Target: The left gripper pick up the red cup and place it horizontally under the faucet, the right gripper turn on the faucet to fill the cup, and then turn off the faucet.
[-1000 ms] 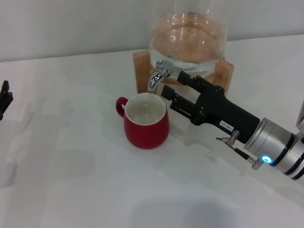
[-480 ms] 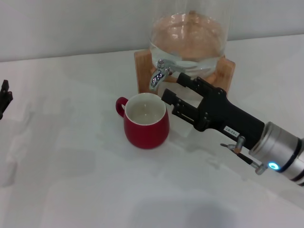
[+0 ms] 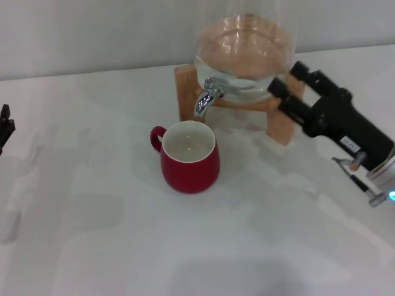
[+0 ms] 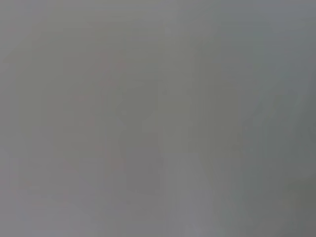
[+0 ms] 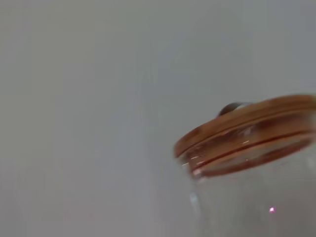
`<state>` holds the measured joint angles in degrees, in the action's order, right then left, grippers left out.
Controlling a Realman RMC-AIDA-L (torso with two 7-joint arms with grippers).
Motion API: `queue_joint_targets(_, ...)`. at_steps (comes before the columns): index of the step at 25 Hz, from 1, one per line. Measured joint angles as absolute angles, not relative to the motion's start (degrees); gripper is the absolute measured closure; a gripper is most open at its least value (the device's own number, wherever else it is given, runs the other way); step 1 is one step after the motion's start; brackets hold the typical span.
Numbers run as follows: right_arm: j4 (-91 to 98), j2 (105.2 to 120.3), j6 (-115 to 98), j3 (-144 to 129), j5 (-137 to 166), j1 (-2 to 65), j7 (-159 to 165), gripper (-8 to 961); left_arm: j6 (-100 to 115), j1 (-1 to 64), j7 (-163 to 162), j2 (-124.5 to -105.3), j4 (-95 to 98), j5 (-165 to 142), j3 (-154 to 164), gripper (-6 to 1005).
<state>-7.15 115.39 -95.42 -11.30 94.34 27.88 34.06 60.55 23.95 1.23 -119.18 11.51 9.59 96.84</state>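
Observation:
The red cup (image 3: 189,158) stands upright on the white table, handle to the left, its white inside showing. It sits just in front of and below the spout of the chrome faucet (image 3: 207,97). The faucet is on the clear glass dispenser (image 3: 244,46), which rests on a wooden stand (image 3: 284,123). My right gripper (image 3: 286,78) is open and empty. It hovers to the right of the faucet, in front of the dispenser's right side, apart from the lever. My left gripper (image 3: 5,126) shows only at the far left edge, away from the cup.
The right wrist view shows the dispenser's wooden lid (image 5: 247,121) and the glass below it. The left wrist view shows only plain grey. White table surface (image 3: 123,234) spreads in front of and to the left of the cup.
My right gripper has drawn back from beside the faucet and cup, moving right and away toward the dispenser's right side. The cup and the left gripper have not moved.

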Motion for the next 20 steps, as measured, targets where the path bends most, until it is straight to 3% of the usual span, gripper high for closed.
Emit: queue_joint_targets(20, 0.99, 115.23, -82.49, 11.19, 94.12, 30.14, 25.06, 231, 60.79, 23.69, 1.20, -119.24, 11.52, 12.90, 94.05, 115)
